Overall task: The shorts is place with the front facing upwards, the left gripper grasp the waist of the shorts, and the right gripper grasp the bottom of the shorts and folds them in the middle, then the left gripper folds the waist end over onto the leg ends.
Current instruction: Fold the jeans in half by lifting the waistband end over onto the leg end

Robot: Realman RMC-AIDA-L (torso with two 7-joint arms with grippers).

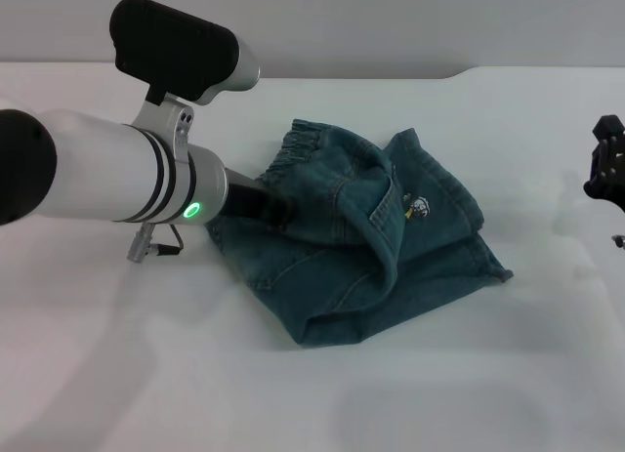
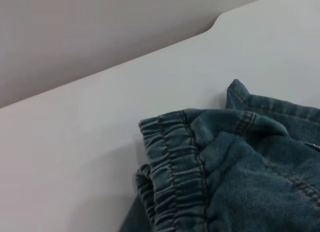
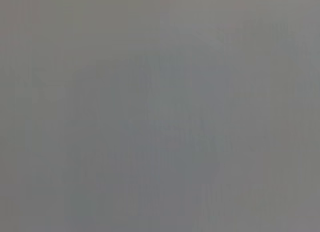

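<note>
The blue-teal denim shorts (image 1: 410, 247) lie bunched and partly folded in the middle of the white table (image 1: 117, 374). The ruched waist (image 1: 305, 143) is raised at the far left of the heap and shows in the lower right of the left wrist view (image 2: 170, 162). My left gripper (image 1: 266, 206), on the arm with the green light, reaches in from the left, its black claw buried in the fabric just below the waist and closing on it. The leg ends (image 1: 483, 257) rest flat at the right. My right gripper (image 1: 607, 167) hangs at the far right edge, away from the shorts.
The table's far edge (image 1: 469, 73) runs along the back, with a grey wall behind it. The right wrist view shows only flat grey.
</note>
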